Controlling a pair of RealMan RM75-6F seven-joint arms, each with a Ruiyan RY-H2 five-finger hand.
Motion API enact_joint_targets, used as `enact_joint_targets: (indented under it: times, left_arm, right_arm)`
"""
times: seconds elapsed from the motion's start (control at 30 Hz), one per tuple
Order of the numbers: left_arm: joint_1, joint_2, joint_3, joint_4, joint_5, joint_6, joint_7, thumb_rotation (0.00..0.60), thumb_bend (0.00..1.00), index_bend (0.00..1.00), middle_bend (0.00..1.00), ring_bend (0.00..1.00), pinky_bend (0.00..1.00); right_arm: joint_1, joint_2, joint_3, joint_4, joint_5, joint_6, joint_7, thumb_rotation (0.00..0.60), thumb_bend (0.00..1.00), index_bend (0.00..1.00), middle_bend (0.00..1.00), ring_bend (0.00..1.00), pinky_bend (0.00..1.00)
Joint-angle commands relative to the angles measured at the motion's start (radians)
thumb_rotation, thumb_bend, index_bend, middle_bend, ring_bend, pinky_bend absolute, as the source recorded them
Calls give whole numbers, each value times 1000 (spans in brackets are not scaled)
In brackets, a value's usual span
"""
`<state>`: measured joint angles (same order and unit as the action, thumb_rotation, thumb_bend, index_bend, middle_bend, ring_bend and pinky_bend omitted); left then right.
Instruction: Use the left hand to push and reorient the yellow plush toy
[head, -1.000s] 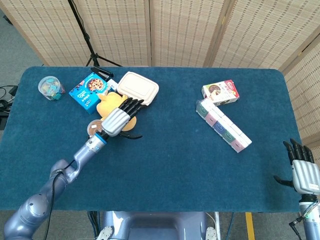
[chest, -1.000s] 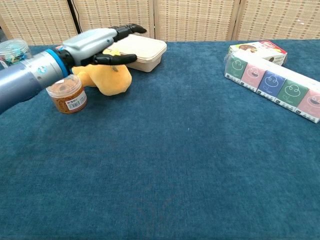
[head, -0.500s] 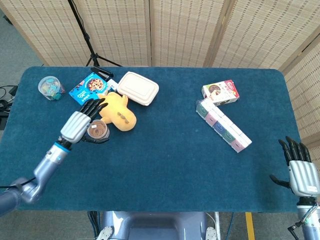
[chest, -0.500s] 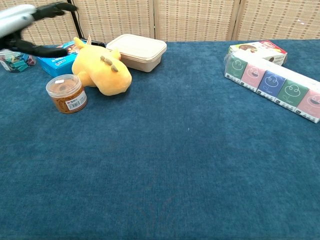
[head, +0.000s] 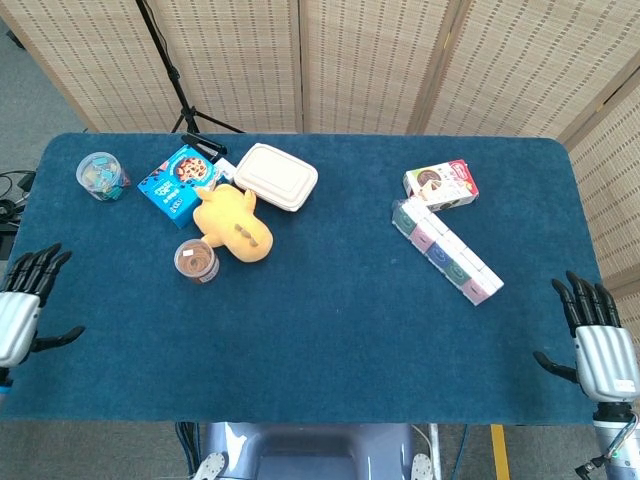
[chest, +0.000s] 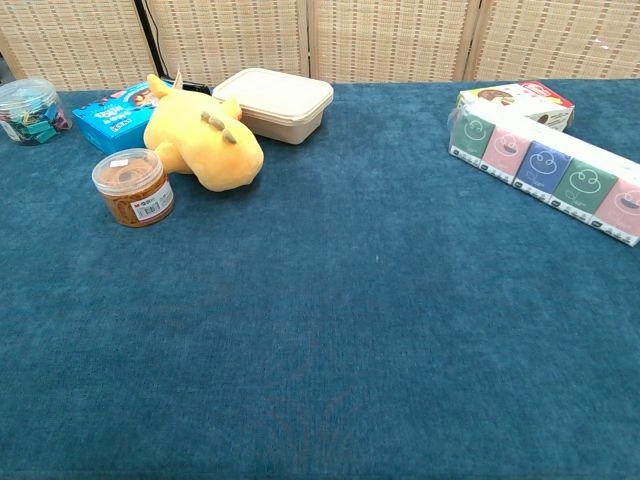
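Yellow plush toy (head: 233, 222) lies on the dark blue cloth-covered table (head: 330, 330), upper left of the head view, with nothing touching it from above. Its upper end sits against the blue snack box (head: 176, 180) and just beside the beige lidded plastic container (head: 275, 176). Small round clear jar with a brown filling (head: 196, 261) stands just below-left of the toy; chest view shows the two close, contact not resolvable.

Left hand (head: 22, 309) is at the far left edge of the head view, over the table's left part, fingers apart and extended, holding nothing, well apart from the toy. Right hand (head: 600, 340) is at the lower right corner, over the table's near right corner, fingers likewise spread and empty. Neither hand appears in the chest view.

Clear round tub of coloured items (head: 102, 175) sits at the upper left. Upper right: a white and red carton (head: 441, 184) above a diagonal row of pastel tissue packs (head: 446, 250)
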<state>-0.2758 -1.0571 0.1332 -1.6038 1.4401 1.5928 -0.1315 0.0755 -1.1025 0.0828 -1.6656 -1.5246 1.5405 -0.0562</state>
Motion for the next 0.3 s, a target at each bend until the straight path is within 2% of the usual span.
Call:
enact_joint_targets:
  times: [0.03,0.3]
  left_arm:
    - [78,9,19,-25,13,64,31,600,0,0,0,0,0]
    - [136,27,15,-49,53,89,83,600,0,0,0,0,0]
  right_arm:
    - [-10,2,4,3,-8,24,-18,600,0,0,0,0,0]
    - [-29,-10,-3,9,-36,67,-66,600,0,0,0,0,0]
